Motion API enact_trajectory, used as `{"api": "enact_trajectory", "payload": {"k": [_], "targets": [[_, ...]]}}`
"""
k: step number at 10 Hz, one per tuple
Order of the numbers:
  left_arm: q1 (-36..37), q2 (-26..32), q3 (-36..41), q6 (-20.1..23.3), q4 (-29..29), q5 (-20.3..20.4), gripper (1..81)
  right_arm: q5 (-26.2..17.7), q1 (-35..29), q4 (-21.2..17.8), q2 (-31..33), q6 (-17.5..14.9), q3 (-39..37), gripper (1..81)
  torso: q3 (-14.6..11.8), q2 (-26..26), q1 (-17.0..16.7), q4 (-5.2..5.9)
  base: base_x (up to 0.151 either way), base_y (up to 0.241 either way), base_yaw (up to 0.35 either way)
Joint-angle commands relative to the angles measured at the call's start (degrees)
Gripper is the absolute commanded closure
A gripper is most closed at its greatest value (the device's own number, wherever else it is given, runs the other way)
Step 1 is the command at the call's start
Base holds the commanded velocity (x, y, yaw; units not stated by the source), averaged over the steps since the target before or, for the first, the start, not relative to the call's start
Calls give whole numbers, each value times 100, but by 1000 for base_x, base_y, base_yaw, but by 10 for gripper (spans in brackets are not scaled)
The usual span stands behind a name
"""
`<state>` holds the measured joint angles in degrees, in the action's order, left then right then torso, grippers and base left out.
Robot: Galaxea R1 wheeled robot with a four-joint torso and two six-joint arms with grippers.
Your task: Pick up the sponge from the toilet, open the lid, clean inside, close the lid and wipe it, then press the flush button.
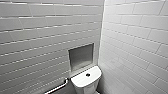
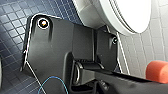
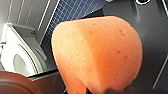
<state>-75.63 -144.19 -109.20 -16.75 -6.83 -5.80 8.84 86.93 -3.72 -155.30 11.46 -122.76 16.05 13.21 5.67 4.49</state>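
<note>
The orange sponge [image 3: 97, 52] bulges large and folded in the right wrist view, pinched in my right gripper. Its rounded end also shows in the left wrist view [image 2: 157, 71]. The white toilet [image 3: 15, 32] stands beyond it, and its glossy oval lid [image 3: 21, 65] looks to lie down on the bowl. The left wrist view shows the lid [image 2: 132, 12] from the side, over the bowl [image 2: 87, 12]. In the head view the tank top [image 1: 86, 78] carries the round flush button [image 1: 88, 74]. My left gripper is shut and holds nothing that I can see.
White tiled walls meet in a corner behind the tank. A recessed niche [image 1: 81, 57] sits in the wall above it and a metal grab bar [image 1: 58, 87] runs to its left. The floor [image 2: 15, 25] is dark blue mosaic tile.
</note>
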Motion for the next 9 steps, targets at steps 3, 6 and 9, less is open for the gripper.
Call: {"api": "enact_trajectory", "payload": {"k": [3, 6, 9], "targets": [[-317, -1306, -2026, 40, -205, -9, 811, -339, -224, 91, -162, -12, -318, 811, 5, 2, -4, 0, 0, 0, 0], [-449, -1930, -3098, 31, -187, -9, 811, -339, -198, 108, -294, -56, -608, 811, 0, 4, -6, 0, 0, 0, 0], [-545, -2482, -3862, -4, -187, -17, 811, -338, -92, 108, -496, -65, -932, 811, -2, 4, -9, 0, 0, 0, 0]]}}
